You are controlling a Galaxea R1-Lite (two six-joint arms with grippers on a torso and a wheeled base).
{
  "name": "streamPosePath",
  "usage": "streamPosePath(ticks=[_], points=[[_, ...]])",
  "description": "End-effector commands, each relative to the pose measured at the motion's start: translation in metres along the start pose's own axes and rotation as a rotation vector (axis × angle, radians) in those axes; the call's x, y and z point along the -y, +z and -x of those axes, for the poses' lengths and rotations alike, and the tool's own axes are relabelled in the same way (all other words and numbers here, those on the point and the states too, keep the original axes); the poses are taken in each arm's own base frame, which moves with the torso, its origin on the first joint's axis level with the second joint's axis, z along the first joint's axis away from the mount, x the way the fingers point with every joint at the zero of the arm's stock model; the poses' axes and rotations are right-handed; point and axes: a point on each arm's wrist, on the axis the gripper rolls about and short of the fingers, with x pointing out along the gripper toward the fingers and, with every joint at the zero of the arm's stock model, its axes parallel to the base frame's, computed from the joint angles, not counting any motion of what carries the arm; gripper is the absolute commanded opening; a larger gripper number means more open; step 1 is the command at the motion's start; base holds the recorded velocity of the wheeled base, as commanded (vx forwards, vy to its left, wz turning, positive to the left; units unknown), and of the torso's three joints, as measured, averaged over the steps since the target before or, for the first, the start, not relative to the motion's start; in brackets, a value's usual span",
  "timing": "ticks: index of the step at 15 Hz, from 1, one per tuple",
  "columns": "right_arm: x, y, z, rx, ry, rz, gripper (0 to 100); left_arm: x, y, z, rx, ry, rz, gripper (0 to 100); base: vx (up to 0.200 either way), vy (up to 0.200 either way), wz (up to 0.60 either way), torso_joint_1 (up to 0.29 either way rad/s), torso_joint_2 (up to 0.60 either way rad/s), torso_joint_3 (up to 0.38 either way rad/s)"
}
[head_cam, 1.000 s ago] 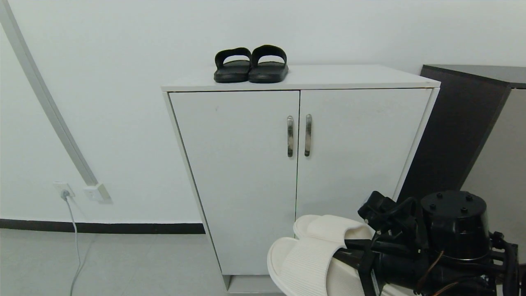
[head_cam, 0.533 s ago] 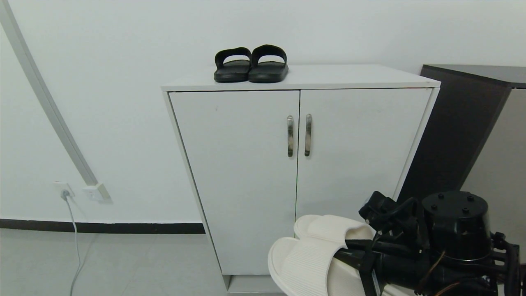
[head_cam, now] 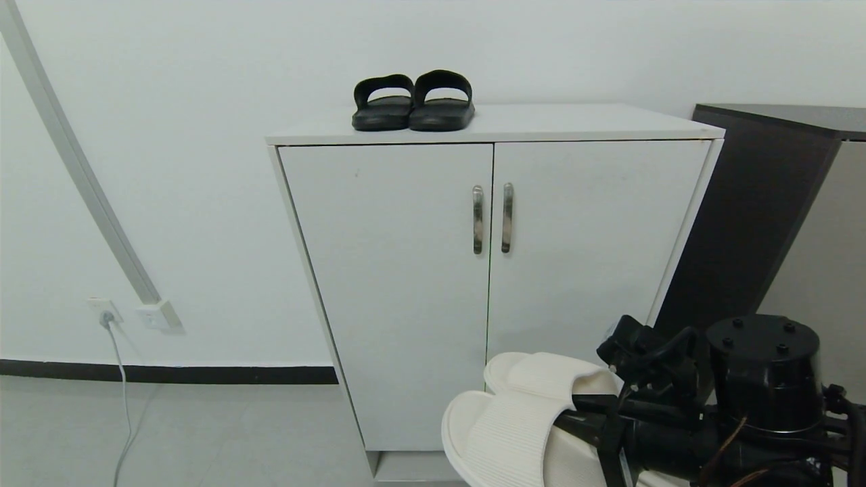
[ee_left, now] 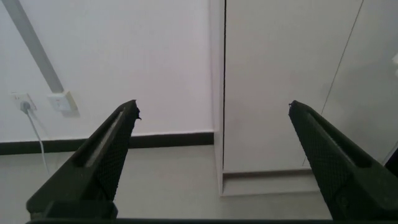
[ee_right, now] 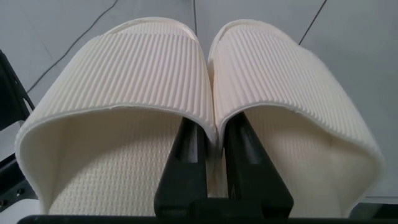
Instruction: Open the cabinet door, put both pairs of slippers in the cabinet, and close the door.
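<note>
The right gripper (ee_right: pixel 211 140) is clamped on the touching inner walls of the white slippers (ee_right: pixel 124 81), held low before the shut cabinet (head_cam: pixel 392 284). Black slippers (head_cam: pixel 413 103) sit on the cabinet's top, at eleven o'clock from the gripper. The left gripper (ee_left: pixel 212 109) stands wide apart.

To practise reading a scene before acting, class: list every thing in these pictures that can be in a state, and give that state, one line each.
Cabinet doors, both shut.
Black slippers, side by side on the cabinet top, not yet stowed.
White slippers, gripped as a pair, not yet stowed.
Right claw, shut on that pair's inner walls.
Left claw, open, empty.
Wall plug, plugged in.
</note>
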Motion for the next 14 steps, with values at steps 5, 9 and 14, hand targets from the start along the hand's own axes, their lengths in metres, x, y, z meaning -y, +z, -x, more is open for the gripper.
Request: streamPosePath(ticks=[5,9,14], points=[[-0.001,0.0,0.001,0.004,0.008,0.002,0,0.004,0.066,-0.055,-0.171,-0.254,0.072,100,0.0,0.0,0.0,0.0,0.0,0.0],[-0.001,0.001,0.001,0.005,0.005,0.003,0,0.01,0.086,-0.108,-0.201,-0.451,0.094,100,0.0,0.0,0.0,0.0,0.0,0.0],[-0.001,0.001,0.0,0.011,0.005,0.0,0,0.041,0.099,-0.169,-0.191,-0.627,0.118,100,0.0,0.0,0.0,0.0,0.0,0.0]])
